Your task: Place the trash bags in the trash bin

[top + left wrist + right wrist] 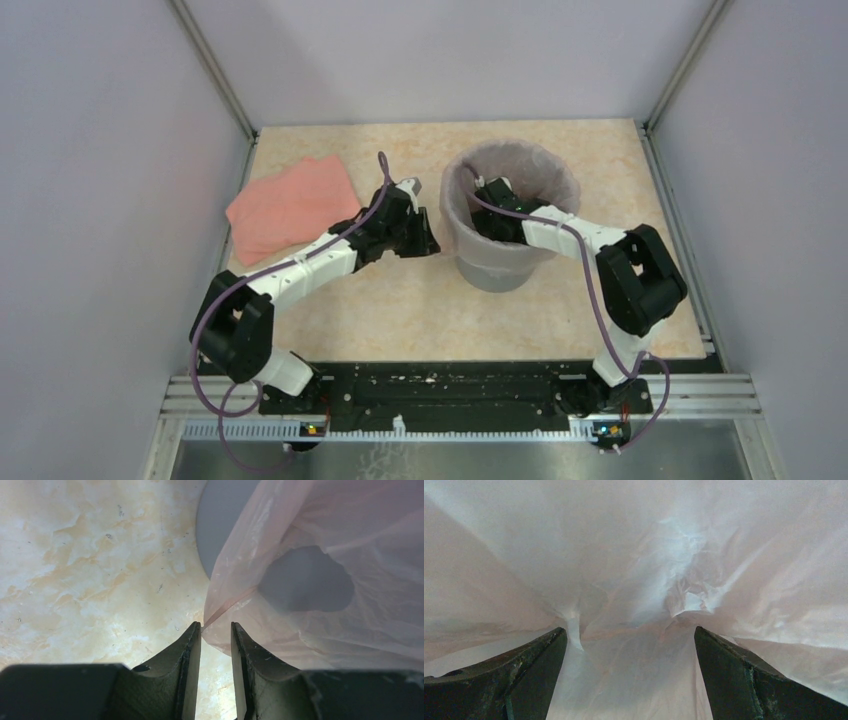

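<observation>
Thin translucent pale-pink film trash bag [555,170] already lines the round grey plastic trash bin [490,272], 1 o'clock on the beige marbled bench [400,315]. Right gripper [492,200] is inside it, spread wide, so I'd press the film down evenly. Left gripper [428,236], at the bin's 9 o'clock, is barely open at the hem; tug gently. One bag, one bin, one folded salmon-pink pile [290,205] at 10 o'clock.
</observation>
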You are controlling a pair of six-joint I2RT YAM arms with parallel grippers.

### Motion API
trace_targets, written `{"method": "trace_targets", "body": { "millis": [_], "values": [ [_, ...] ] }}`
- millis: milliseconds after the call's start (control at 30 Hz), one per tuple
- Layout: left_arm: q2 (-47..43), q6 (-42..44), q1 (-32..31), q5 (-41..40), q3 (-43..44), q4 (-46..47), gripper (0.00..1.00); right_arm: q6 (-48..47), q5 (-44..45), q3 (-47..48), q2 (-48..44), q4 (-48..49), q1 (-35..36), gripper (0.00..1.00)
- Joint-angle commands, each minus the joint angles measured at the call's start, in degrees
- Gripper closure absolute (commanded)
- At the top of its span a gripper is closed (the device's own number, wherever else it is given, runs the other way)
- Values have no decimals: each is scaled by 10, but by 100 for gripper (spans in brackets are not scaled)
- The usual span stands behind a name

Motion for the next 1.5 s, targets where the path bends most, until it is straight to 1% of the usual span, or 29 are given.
{"method": "trace_targets", "body": {
  "millis": [0, 233, 533, 800, 967, 1467],
  "values": [
    [-10, 9, 1, 14, 24, 15, 65, 4, -12, 31, -14, -16, -3, 2],
    [-16, 15, 1, 1, 24, 6, 64, 13, -18, 33, -14, -28, -3, 4],
    [-44, 38, 2, -33, 21, -16, 59, 19, -43, 43, -16, -41, -10, 6],
    [-52, 54, 1, -25, 26, -10, 57, 26, -58, 66, 1, -69, -15, 8],
    [-56, 60, 1, -24, 29, -11, 57, 31, -66, 81, -4, -84, -15, 9],
    [-40, 59, 2, -12, 48, -12, 57, 40, -80, 69, -60, -100, -14, 13]
  ]
}}
